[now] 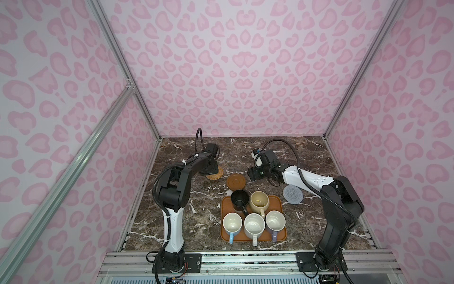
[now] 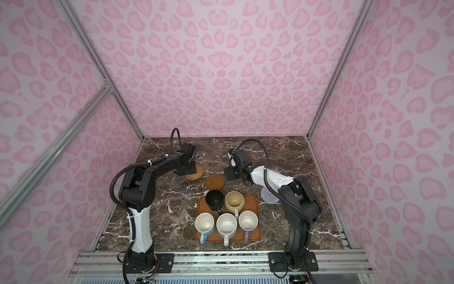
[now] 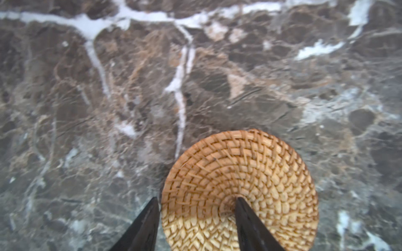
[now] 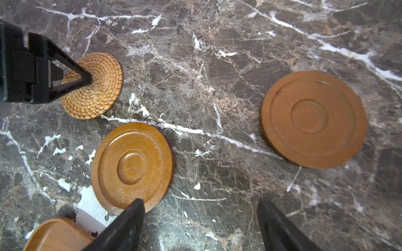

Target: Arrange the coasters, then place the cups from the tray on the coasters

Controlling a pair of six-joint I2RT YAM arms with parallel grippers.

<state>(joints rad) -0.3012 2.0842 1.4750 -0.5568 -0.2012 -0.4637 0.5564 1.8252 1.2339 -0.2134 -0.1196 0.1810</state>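
Observation:
My left gripper (image 3: 196, 198) is partly open over the tan rattan coaster (image 3: 239, 173), one finger at its rim and the other at its centre. That coaster (image 1: 217, 175) lies on the marble at the back left. My right gripper (image 4: 200, 201) hangs open over bare marble, one fingertip above the edge of a brown wooden coaster (image 4: 132, 167). A second wooden coaster (image 4: 313, 119) lies apart from it. A grey-blue knitted coaster (image 1: 292, 194) rests beside the right arm. On the orange-brown tray (image 1: 277, 204) stand several cups, among them black (image 1: 239, 199), cream-yellow (image 1: 259, 201) and lavender (image 1: 275, 221).
The dark marble table (image 1: 186, 221) is walled on three sides by pink patterned panels with aluminium posts. Both arm bases sit on the metal rail (image 1: 245, 260) at the front edge. The tray stands near the front, between the two arms.

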